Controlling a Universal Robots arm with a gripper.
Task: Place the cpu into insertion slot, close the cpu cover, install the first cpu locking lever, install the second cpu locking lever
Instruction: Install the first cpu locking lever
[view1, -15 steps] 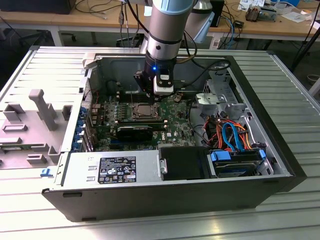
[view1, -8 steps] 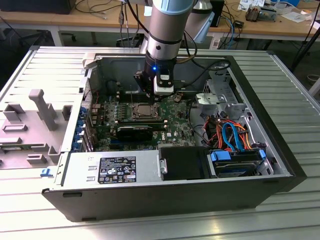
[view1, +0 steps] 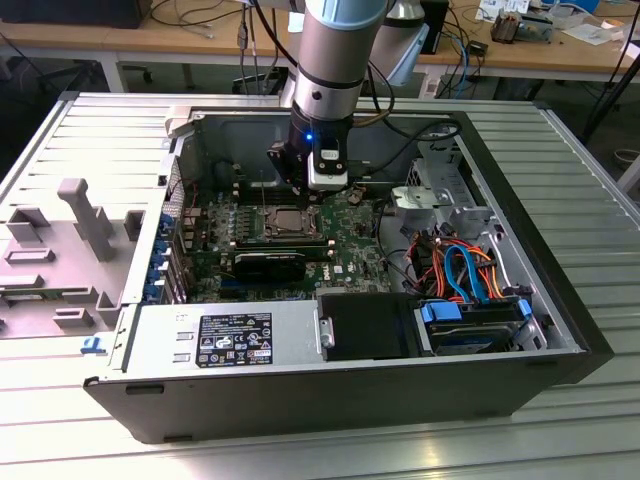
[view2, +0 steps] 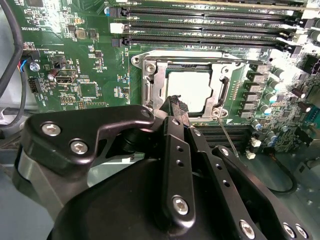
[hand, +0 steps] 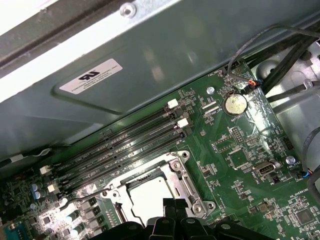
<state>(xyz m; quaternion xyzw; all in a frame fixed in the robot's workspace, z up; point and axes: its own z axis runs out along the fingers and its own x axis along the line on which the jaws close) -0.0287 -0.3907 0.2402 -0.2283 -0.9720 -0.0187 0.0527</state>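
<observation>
Black claw nearest lens, fingers pinched narrow, nothing between them, tips just over edge of cpu cover. Cpu, pale silvery square, sits in insertion slot, framed by grey cover's window. White sticker on case wall; fine white lettering across green motherboard.

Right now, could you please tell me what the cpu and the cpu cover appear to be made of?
The cpu looks metal-topped: a flat, matte silvery-grey face glaring pale under the light. The cpu cover seems to be thin stamped sheet metal, probably steel: bare grey, with a dull sheen and bent edges.
</observation>
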